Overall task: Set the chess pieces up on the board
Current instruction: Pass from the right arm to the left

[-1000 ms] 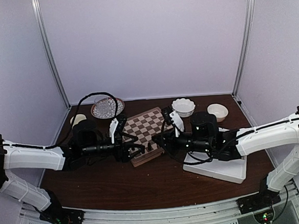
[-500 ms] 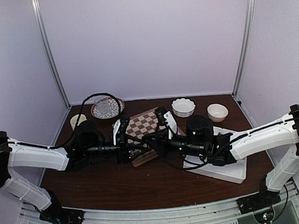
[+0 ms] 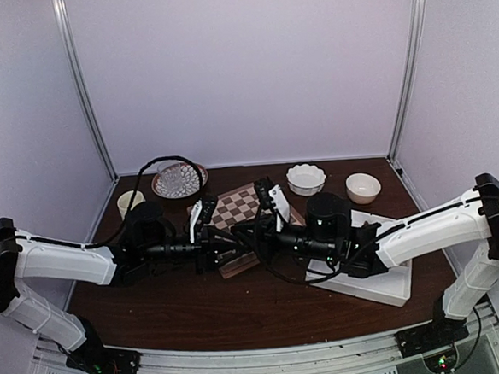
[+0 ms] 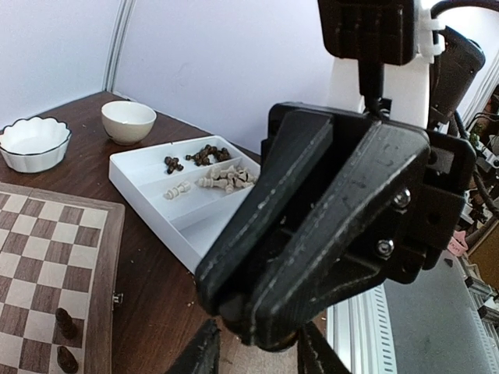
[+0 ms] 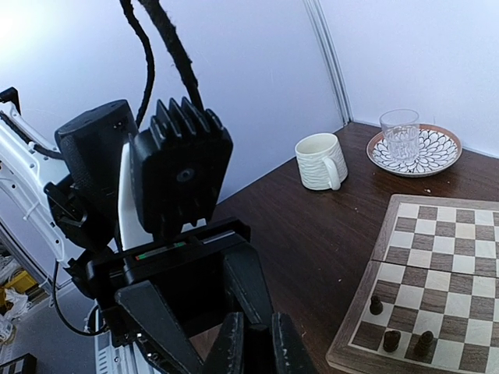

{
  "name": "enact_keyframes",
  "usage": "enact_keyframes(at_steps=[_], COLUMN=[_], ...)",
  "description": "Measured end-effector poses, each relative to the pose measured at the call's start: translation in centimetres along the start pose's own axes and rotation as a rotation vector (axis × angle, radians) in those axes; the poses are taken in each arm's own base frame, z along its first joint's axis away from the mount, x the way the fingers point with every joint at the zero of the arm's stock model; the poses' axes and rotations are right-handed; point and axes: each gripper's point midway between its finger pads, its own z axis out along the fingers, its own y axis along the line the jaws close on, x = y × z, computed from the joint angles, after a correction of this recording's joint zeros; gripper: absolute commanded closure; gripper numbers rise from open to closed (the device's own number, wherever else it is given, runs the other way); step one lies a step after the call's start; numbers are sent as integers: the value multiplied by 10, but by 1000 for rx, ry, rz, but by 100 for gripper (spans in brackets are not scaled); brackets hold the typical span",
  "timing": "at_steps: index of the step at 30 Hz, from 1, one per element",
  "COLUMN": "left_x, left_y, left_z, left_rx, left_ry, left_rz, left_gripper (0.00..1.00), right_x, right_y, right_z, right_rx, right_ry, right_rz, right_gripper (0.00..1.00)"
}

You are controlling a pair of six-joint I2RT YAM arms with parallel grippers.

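Note:
Over the near edge of the board the two grippers meet tip to tip. My right gripper is shut on a small dark chess piece wedged between its fingers. My left gripper is open, its two fingers standing either side of the right gripper's tips without touching them. Three dark pieces stand near the board's close edge; two of them show in the left wrist view. More dark pieces and pale pieces lie in the white divided tray.
A ribbed cream cup and a glass on a patterned plate stand at the back left. Two white bowls sit behind the tray, which lies under the right arm.
The right arm has swung left, carrying its shut gripper up to the left gripper. The left gripper's fingers have narrowed around the right gripper's tips.

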Motion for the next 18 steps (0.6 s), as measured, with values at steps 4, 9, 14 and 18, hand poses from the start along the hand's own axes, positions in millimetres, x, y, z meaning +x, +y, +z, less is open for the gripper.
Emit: enact_keyframes(at_steps=[4,9,14,18], left_x=[0,0,1,2], left_y=[0,-1,1,3], left_z=[0,0,0,0], left_rx=[3,2,-8,-17], left_ry=[0,0,2,10], left_rz=[-1,-1,-3,-1], left_gripper=[71,77,92,97], right_x=[2,6,4,5], right_y=[1,3,3,2], right_z=[2,4,4,4], right_rx=[-13,-28,-29,-26], right_ry=[1,7,0,2], right_rz=[0,7,12,16], right_gripper=[96,95,91,86])
